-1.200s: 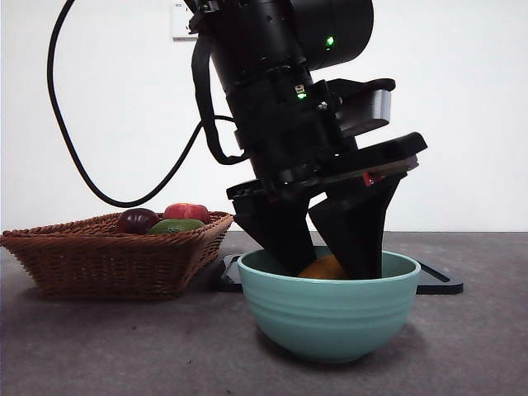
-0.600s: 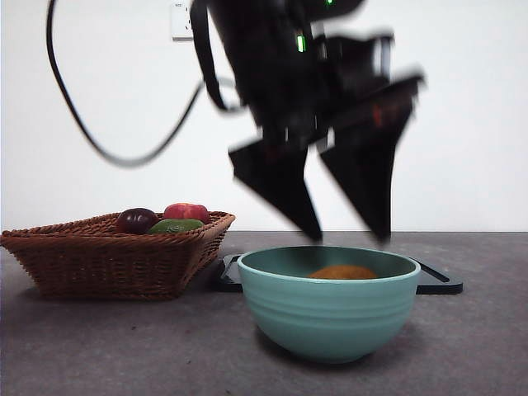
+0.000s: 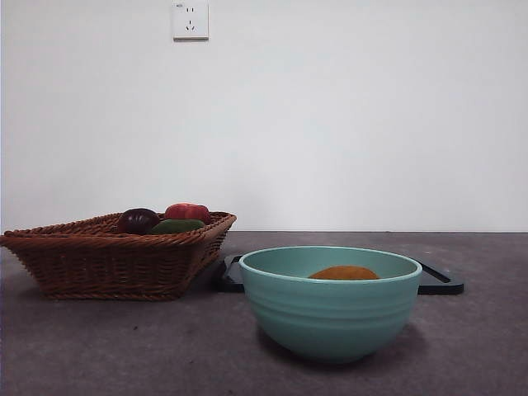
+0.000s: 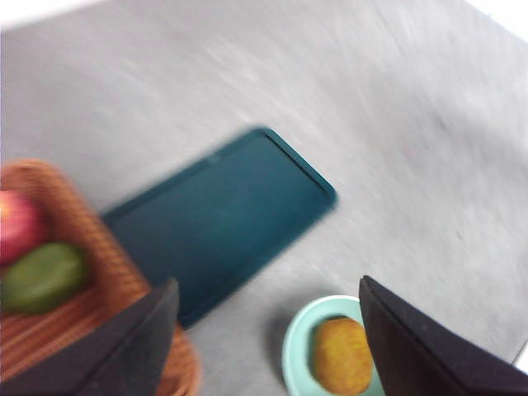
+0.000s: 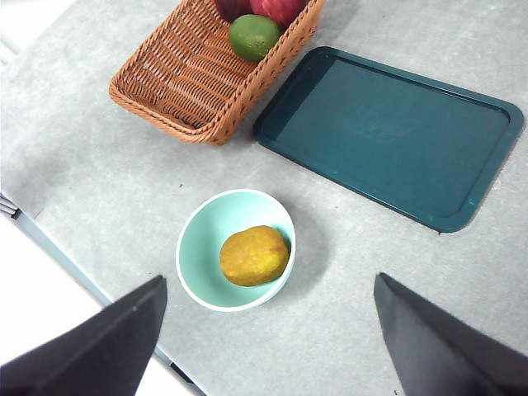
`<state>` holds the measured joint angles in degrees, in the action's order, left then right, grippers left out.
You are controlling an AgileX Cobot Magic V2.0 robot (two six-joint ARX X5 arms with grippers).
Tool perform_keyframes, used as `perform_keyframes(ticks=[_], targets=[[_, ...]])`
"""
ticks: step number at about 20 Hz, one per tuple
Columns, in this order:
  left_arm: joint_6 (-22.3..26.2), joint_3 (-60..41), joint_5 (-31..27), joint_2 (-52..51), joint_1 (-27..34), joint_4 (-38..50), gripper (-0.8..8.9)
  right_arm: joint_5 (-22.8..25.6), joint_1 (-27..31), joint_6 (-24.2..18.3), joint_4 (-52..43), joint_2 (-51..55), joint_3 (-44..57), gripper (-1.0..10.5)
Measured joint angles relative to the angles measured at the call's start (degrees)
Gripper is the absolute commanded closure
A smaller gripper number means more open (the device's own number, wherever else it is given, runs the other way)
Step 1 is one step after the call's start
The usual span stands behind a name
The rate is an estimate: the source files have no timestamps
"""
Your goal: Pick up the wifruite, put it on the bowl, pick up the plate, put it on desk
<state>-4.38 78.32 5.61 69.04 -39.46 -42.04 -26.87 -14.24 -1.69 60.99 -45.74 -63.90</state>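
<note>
The orange-yellow wifruite (image 3: 344, 272) lies inside the teal-green bowl (image 3: 330, 318), free of any gripper. The right wrist view shows both from high above, the wifruite (image 5: 254, 255) resting in the bowl (image 5: 198, 247). The plate (image 3: 437, 280), a dark teal rectangular tray, lies flat on the desk (image 3: 82, 346) just behind the bowl. My left gripper (image 4: 266, 285) is open and empty, high over the plate (image 4: 223, 223) and the bowl (image 4: 293, 346); its view is blurred. My right gripper (image 5: 270, 279) is also open and empty, far above the desk. Neither arm shows in the front view.
A brown wicker basket (image 3: 115, 260) stands left of the bowl, close to the plate's near corner. It holds a dark purple fruit (image 3: 137, 220), a red fruit (image 3: 186, 212) and a green one (image 3: 176, 225). The desk's edge (image 5: 91, 285) runs close by the bowl.
The arm whose jaws reached into the bowl has risen and gone out of the front view. The wifruite stayed behind in the bowl.
</note>
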Motion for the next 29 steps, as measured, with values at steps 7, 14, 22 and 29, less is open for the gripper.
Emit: perform_keyframes(ticks=[7,14,22,29], targets=[[-1.0,-19.8,9.4,-18.1,2.9,-0.5,4.70,0.0,0.0,0.0,0.0,0.0,0.0,5.4],[-2.6,-27.5,20.0,-23.6,2.7,-2.9,4.70,0.0,0.0,0.0,0.8,0.0,0.0,5.4],[-2.6,-27.5,20.1,-23.6,2.7,-3.2,4.70,0.0,-4.3,2.4,-1.0,-3.4,3.3,5.5],[-2.6,-27.5,20.1,-23.6,2.7,-3.2,4.70,6.1,-12.5,10.7,-22.3,-12.7,19.2,5.9]])
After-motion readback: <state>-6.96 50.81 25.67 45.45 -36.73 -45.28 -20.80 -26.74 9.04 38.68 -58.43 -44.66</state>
